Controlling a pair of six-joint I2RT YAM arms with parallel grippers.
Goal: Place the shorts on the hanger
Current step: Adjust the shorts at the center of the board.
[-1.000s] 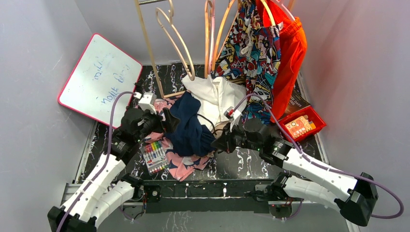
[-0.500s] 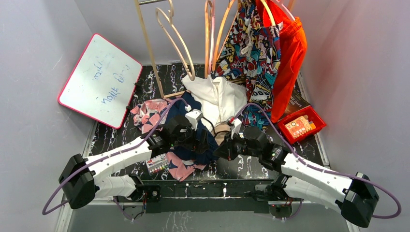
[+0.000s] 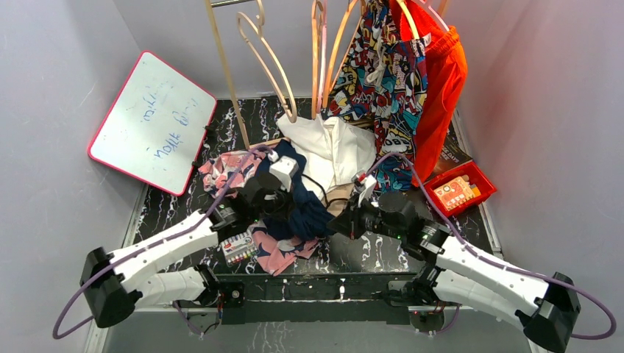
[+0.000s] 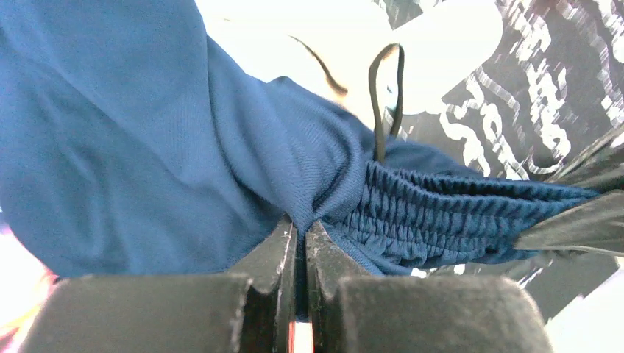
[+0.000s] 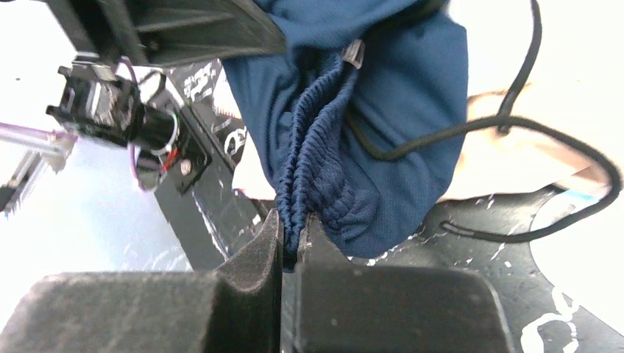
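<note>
Since the left gripper [image 4: 300, 229] and right gripper [image 5: 293, 224] each clench the shorts [image 3: 307, 212] at the waistband [image 5: 310, 147], spread it taut and level before lifting toward the hanger [image 3: 337, 59].

This is a robotics lab test cell. Plain grey walls [image 3: 51, 88] box in a black marbled worktop [image 3: 371, 254], and a left arm [image 3: 158, 250] and a right arm [image 3: 482, 268], both white and black, are bolted to a metal rail [image 3: 324, 288] at its near edge. The items look like staged props: a pink-framed whiteboard [image 3: 151, 121] propped at the left wall, a marker pack [image 3: 237, 248], a red box [image 3: 460, 190], a heap of clothes [image 3: 331, 151], and a wooden rack [image 3: 227, 73] with an orange-tan hanger [image 3: 338, 45] and paler hangers [image 3: 274, 62].
</note>
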